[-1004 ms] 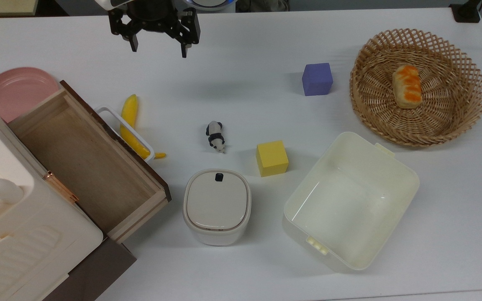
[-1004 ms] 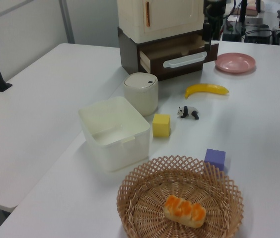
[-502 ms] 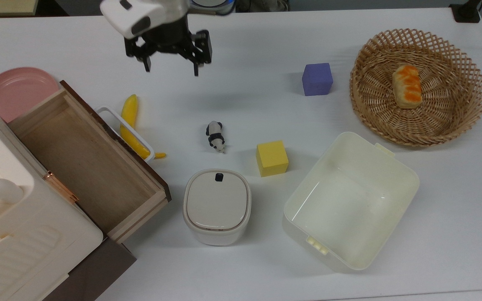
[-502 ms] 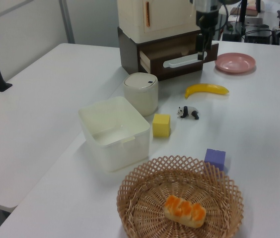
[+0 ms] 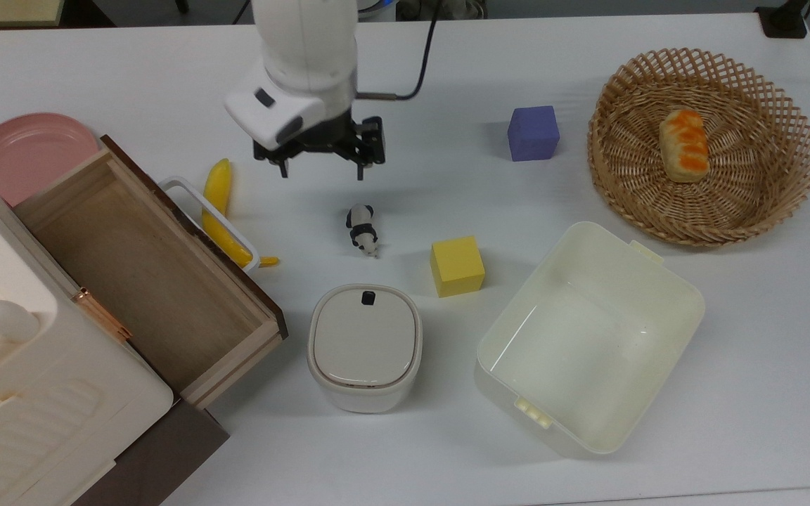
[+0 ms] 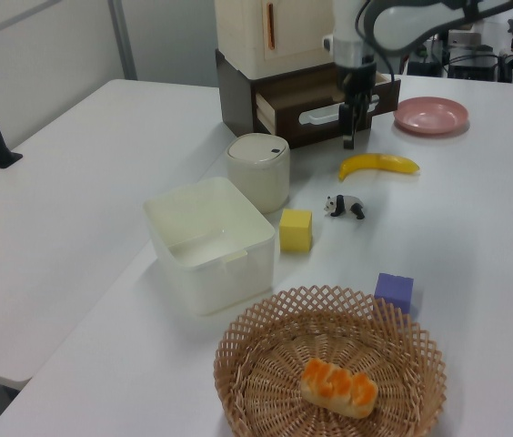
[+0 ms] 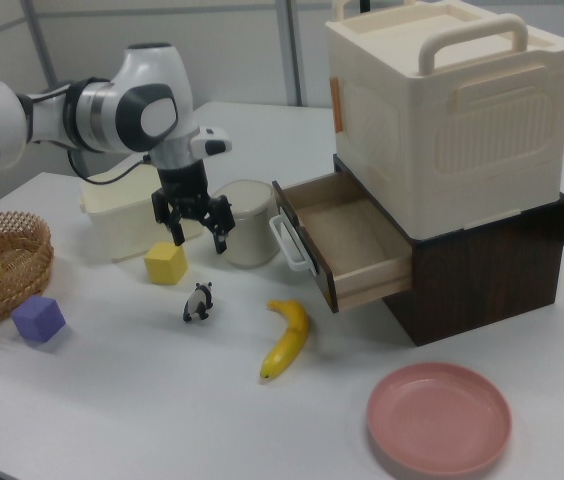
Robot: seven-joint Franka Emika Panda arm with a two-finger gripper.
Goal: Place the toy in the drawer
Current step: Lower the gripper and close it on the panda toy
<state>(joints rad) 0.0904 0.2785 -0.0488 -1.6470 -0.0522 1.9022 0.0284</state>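
gripper [image 5: 320, 171] hangs above the table [image 5: 447, 84], jaws spread wide w/ nothing between them, pointing down; in the top view it sits just up-left of the panda [image 5: 362, 228], not touching. in the right view the gripper [image 7: 193, 228] is above the panda [image 7: 198, 301], clear air between. panda stands on the table btw the banana [image 5: 223, 218] and the yellow cube [image 5: 457, 266], apart from both; in the left view panda [image 6: 345, 206] is just below the banana [image 6: 379, 165]. drawer [image 5: 145, 274] is pulled open at the top view's left, inside bare wood, white loop handle [image 5: 194, 211] touching or overlapping the banana. lidded pot [image 5: 364, 346] sits near the drawer's front corner, cream bin [image 5: 591, 337] to its right in the top view. purple cube [image 5: 533, 133] lies near the basket [image 5: 702, 144], which holds a bread roll [image 5: 684, 145]. pink plate [image 5: 25, 151] is behind the drawer.
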